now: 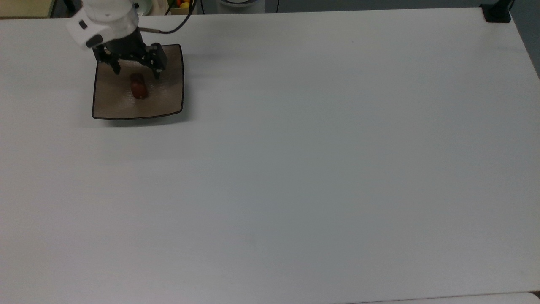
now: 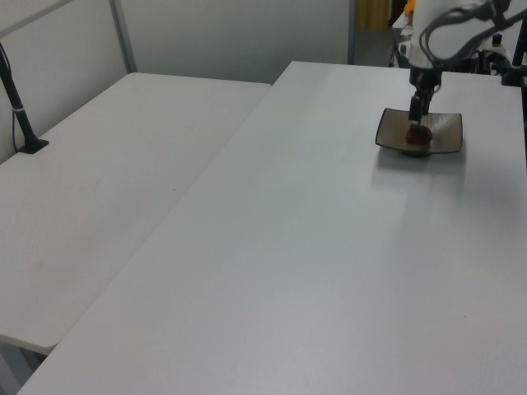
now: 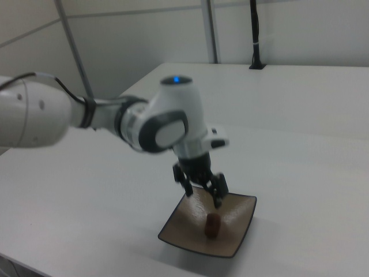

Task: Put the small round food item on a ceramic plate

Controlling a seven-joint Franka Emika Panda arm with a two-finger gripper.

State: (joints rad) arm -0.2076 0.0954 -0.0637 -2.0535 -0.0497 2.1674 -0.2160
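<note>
One small round food item lies on the ceramic plate. Just above it hangs the gripper, fingers spread apart, holding nothing.

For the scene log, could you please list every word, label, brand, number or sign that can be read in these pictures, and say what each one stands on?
None: no readable text.
Square brown plate: no print or mark.
Dark red food item lying on it: no label.
White arm and its open tool above the plate: no legible lettering; a blue light glows on top of the arm.
White table: bare of any writing.
</note>
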